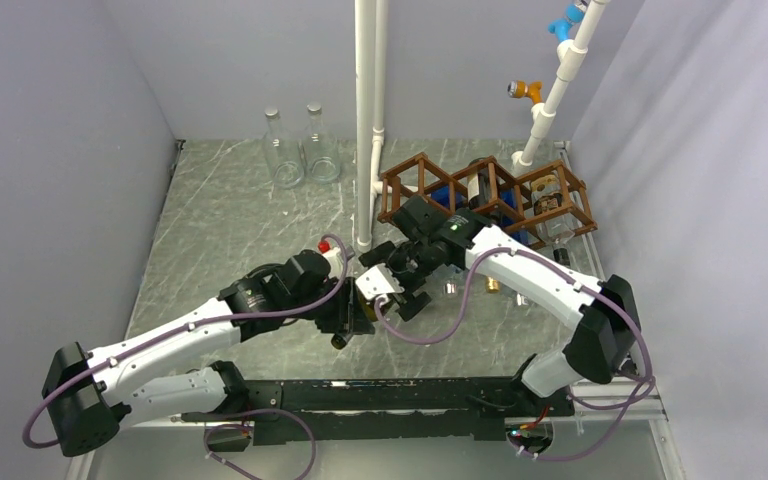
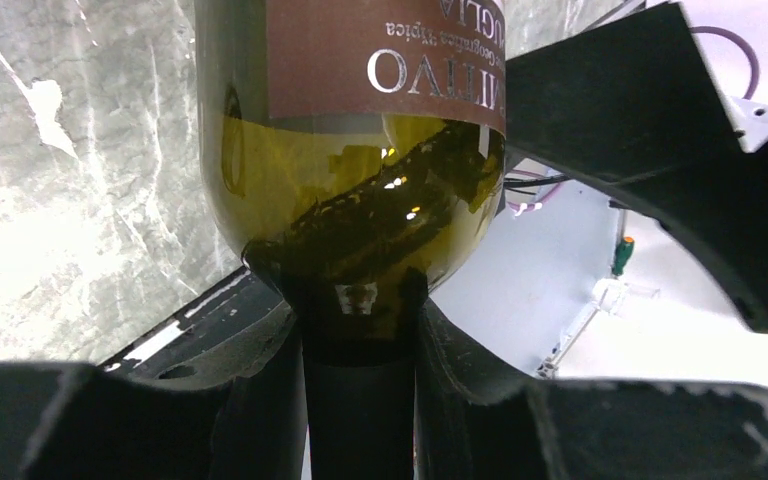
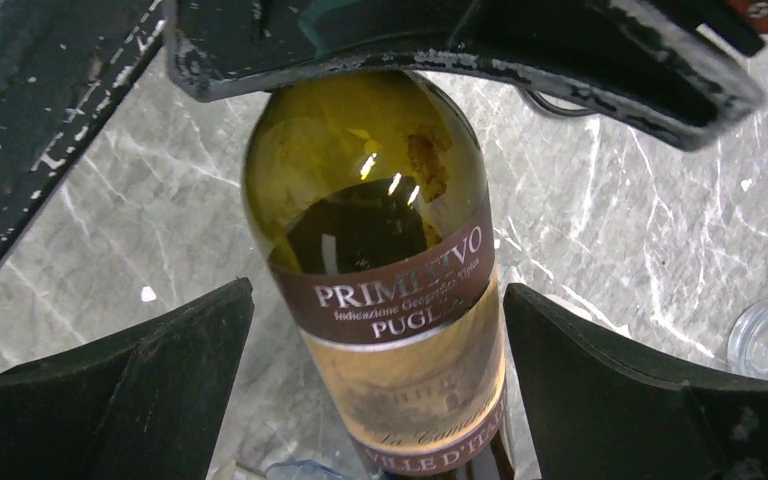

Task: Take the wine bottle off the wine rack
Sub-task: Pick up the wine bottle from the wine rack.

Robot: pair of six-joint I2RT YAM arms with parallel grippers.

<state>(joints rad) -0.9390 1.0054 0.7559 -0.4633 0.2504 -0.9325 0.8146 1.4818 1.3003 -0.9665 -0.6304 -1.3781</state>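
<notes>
- Pinching narrow on the neck, the left jaws hold the wine bottle (image 2: 350, 200) right where the shoulder flares out. It is a firm clamp, with the neck filling the gap.
- The bottle is out of the rack and lies between the two arms over the bench (image 1: 230, 230). I cannot tell whether it touches the surface.
- Handling, judged: olive-green glass is stiff, smooth and breakable. Its weight sits at the body end, away from the neck grip, so one-ended carrying invites droop or twist. I cannot tell how full it is.
- Where to take hold, judged: the neck under the shoulder, since the flare stops it sliding out. The labelled body is the second choice, because paper should give more bite than bare glass.
- The right jaws are spread wide to either side of the labelled body. A sliver of bench shows beside the glass on one side, so they are not seen pressing on it.
- The wine rack (image 1: 485, 195) stands at the back right, a wooden lattice with other bottles in its cells. The held bottle is in front of it and apart from it.
</notes>
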